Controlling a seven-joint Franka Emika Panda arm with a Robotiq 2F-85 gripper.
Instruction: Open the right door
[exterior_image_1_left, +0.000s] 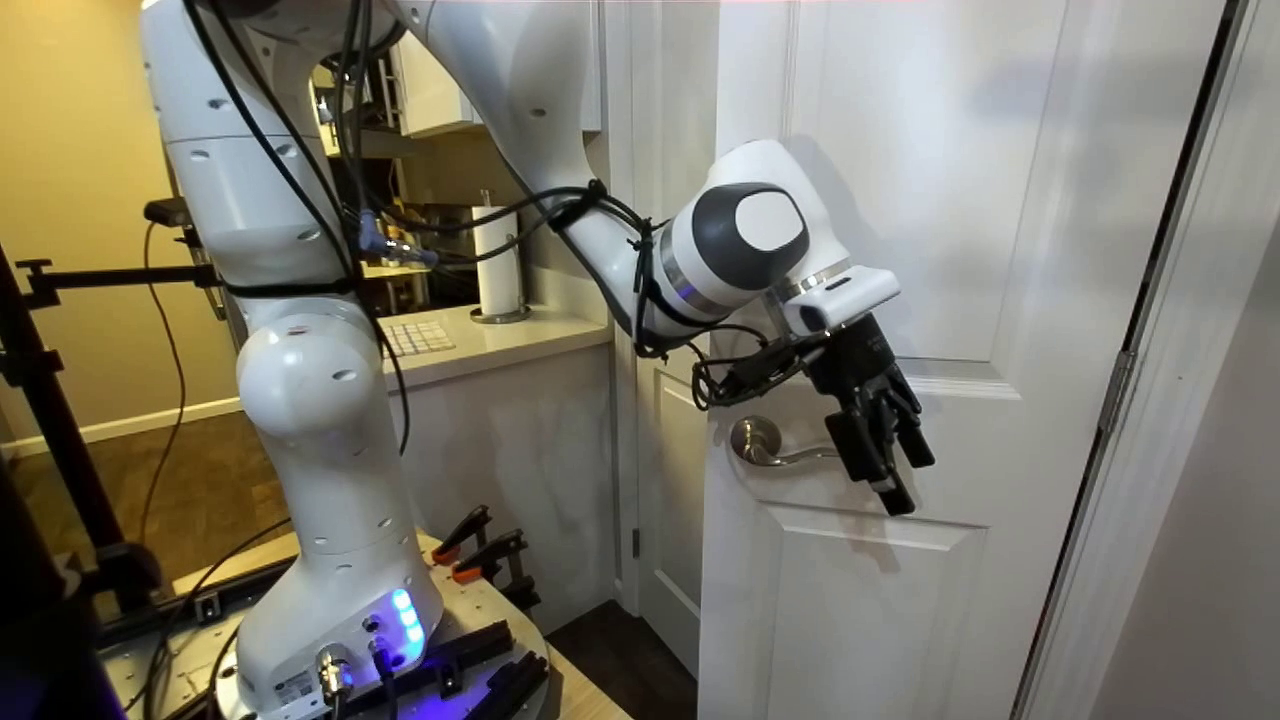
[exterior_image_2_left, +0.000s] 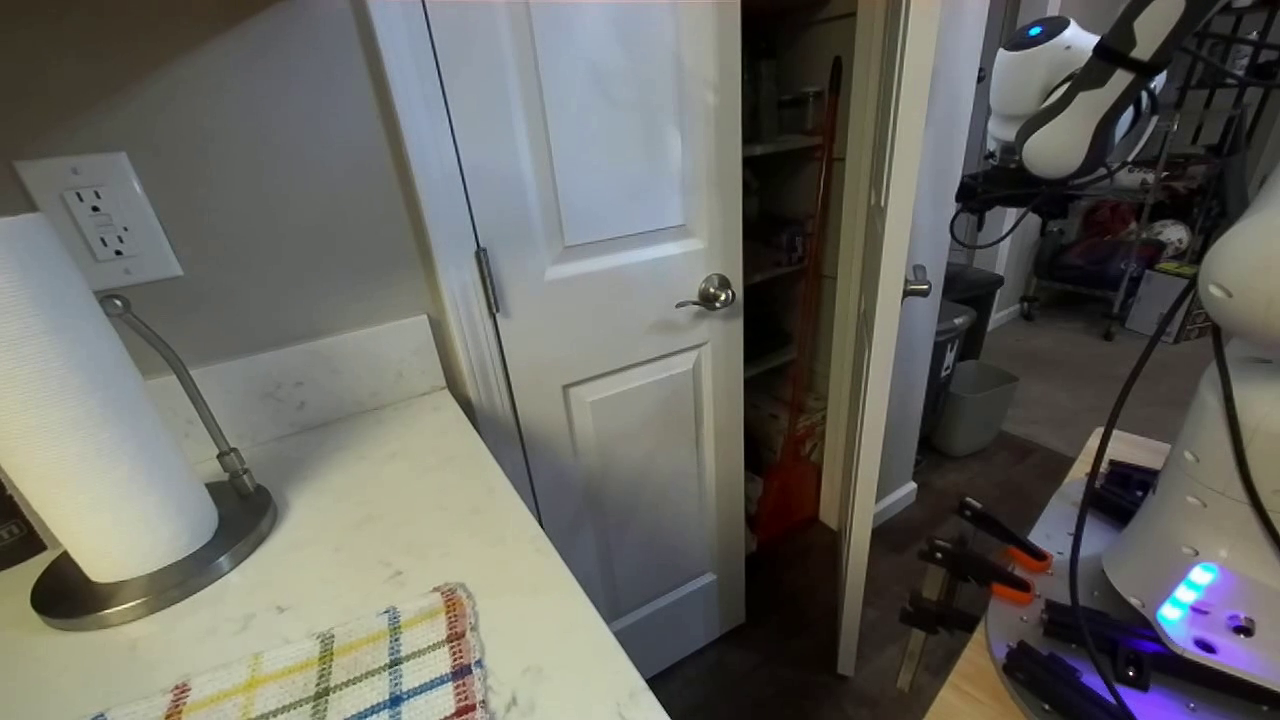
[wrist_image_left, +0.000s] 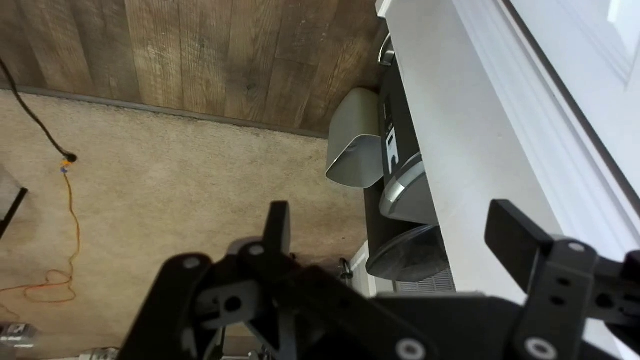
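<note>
The right door (exterior_image_1_left: 900, 620) is a tall white panelled leaf with dark hinges on its right edge. In an exterior view it shows nearly edge-on (exterior_image_2_left: 868, 400) and stands ajar. Its silvery lever handle (exterior_image_1_left: 775, 445) is near its left edge; the handle's end also shows in an exterior view (exterior_image_2_left: 917, 283). My gripper (exterior_image_1_left: 905, 480) points down in front of the door, overlapping the lever's right end; contact cannot be told. In the wrist view the fingers (wrist_image_left: 395, 235) are spread with nothing between them. Part of the door (wrist_image_left: 595, 70) shows there at upper right; the handle is out of that view.
The matching white leaf (exterior_image_2_left: 610, 300) stands at left with its handle on its right edge. Between the leaves are shelves and an orange long-handled tool (exterior_image_2_left: 795, 480). A counter (exterior_image_2_left: 330, 500) with a paper towel roll (exterior_image_2_left: 90, 420) is nearby. Bins (wrist_image_left: 355, 150) stand by the wall.
</note>
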